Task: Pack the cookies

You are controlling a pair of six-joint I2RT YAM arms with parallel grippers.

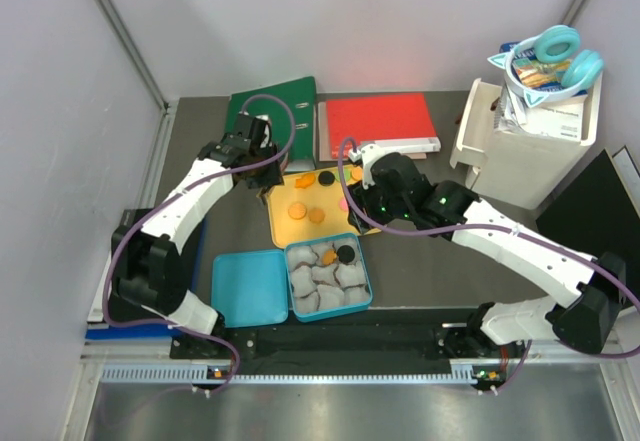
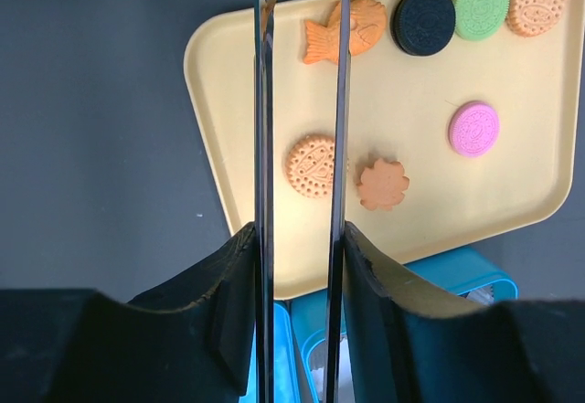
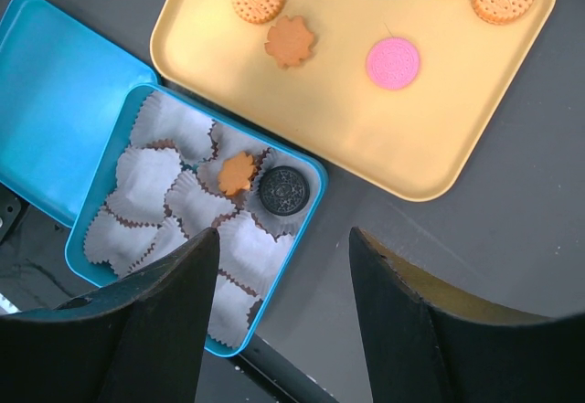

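The cookies lie on a yellow tray (image 2: 439, 211): a fish-shaped orange one (image 2: 361, 24), a black one (image 2: 423, 21), green (image 2: 482, 5), pink (image 2: 473, 129), round orange ones (image 2: 311, 165) and a flower-shaped one (image 2: 382, 184). My left gripper (image 2: 300, 238) holds thin black tongs (image 2: 262, 147), whose blades stand apart and reach over the tray's far left end. The right blade crosses the fish cookie; nothing is pinched. A blue tin (image 3: 306, 170) of paper cups holds an orange cookie (image 3: 237, 173) and a black one (image 3: 284, 191). My right gripper (image 3: 283, 238) hangs open over the tin's corner.
The tin's blue lid (image 1: 248, 288) lies left of the tin (image 1: 366, 279). Behind the tray (image 1: 285, 229) lie a green binder (image 1: 270, 101) and a red folder (image 1: 380, 121). A white box (image 1: 530, 141) with turquoise headphones (image 1: 560, 56) stands at the back right.
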